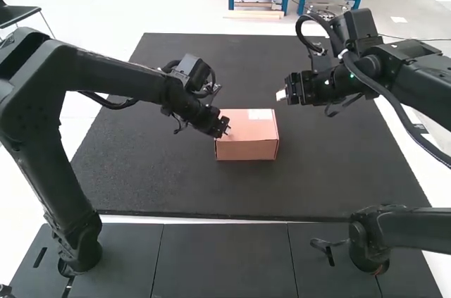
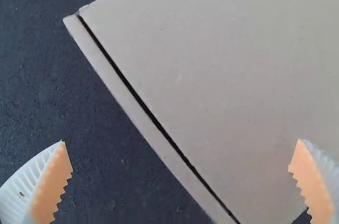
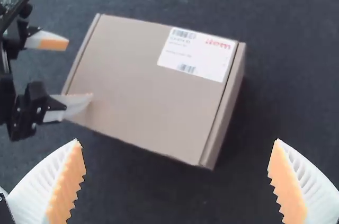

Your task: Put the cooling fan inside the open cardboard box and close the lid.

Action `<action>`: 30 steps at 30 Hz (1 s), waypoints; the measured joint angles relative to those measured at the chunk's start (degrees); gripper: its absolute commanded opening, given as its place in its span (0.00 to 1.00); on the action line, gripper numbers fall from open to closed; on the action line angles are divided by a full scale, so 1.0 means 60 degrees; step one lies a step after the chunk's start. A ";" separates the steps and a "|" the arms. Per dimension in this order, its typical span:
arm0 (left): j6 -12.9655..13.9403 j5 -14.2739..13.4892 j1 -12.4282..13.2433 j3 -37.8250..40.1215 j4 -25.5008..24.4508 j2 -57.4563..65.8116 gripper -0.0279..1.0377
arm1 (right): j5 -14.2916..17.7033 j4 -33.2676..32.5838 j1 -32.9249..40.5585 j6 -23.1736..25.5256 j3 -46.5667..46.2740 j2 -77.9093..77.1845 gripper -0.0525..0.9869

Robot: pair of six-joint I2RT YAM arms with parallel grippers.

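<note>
Left gripper (image 1: 224, 127), fingers spread and empty, straddles the cardboard box (image 1: 246, 134) at its 9 o'clock edge. Right gripper (image 1: 283, 94), likewise spread and empty, hovers toward 1 o'clock. Box sits mid-mat (image 1: 141, 160), lid (image 3: 153, 102) flat and shut. Fan judged already inside. Task appears essentially complete; a final press possibly remains.

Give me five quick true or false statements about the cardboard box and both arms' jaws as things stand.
1. The brown cardboard box has its lid shut. True.
2. The box stands on a white tray. False: it rests on the black mat.
3. The left arm's jaws are open at the box's edge. True.
4. The right arm's jaws are clamped on the box. False: they are open and clear of the box.
5. A white label sits on the lid. True.
</note>
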 measured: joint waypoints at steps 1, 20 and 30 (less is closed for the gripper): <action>0.0025 -0.0022 0.0025 -0.0022 -0.0200 -0.0175 0.93 | 0.0000 0.0000 0.0000 0.0000 0.0000 0.0000 0.81; -0.0131 -0.0648 0.2255 -0.0801 0.0856 -0.5096 0.93 | 0.1013 0.2324 -0.0033 0.0506 -0.0474 -0.1406 0.92; -0.0168 0.0022 0.4135 -0.3730 0.3818 -0.7934 0.93 | 0.1585 0.4098 -0.1140 0.1024 -0.2306 -0.3282 0.92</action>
